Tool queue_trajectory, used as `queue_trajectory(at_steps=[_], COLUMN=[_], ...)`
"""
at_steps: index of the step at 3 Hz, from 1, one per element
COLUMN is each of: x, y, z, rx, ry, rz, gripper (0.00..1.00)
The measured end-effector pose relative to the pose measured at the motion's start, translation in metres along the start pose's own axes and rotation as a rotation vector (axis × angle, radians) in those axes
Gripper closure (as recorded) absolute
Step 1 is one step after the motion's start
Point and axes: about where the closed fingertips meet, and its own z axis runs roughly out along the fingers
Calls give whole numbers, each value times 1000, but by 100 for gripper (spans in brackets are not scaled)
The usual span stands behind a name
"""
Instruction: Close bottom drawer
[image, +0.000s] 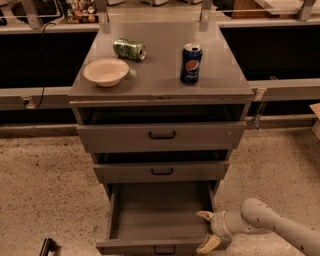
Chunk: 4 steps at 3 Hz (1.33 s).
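The bottom drawer (160, 215) of the grey metal cabinet is pulled far out, showing its plain grey tray. Its narrow front (135, 247) with a small dark pull sits at the bottom edge of the view. My gripper (206, 231) is at the drawer's front right corner, fingers spread open, one pale fingertip (204, 215) over the tray and the other (207, 244) at the front panel. It holds nothing. The arm (270, 225) comes in from the lower right.
The middle drawer (161, 171) and top drawer (161, 135) stand slightly out. On the cabinet top are a white bowl (106, 71), a lying green can (129, 49) and an upright blue Pepsi can (191, 63). Speckled floor lies on both sides; a dark object (46, 246) is at lower left.
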Motion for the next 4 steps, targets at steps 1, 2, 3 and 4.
queue_trajectory(at_steps=[1,2,3,4], x=[25,41,40,50], y=[18,35,36,47], z=[10,22,23,44], rx=[-1,-27,-29,3], ry=[15,37,34,46], rz=[3,-60,-58,-15], gripper=[43,66,87,100])
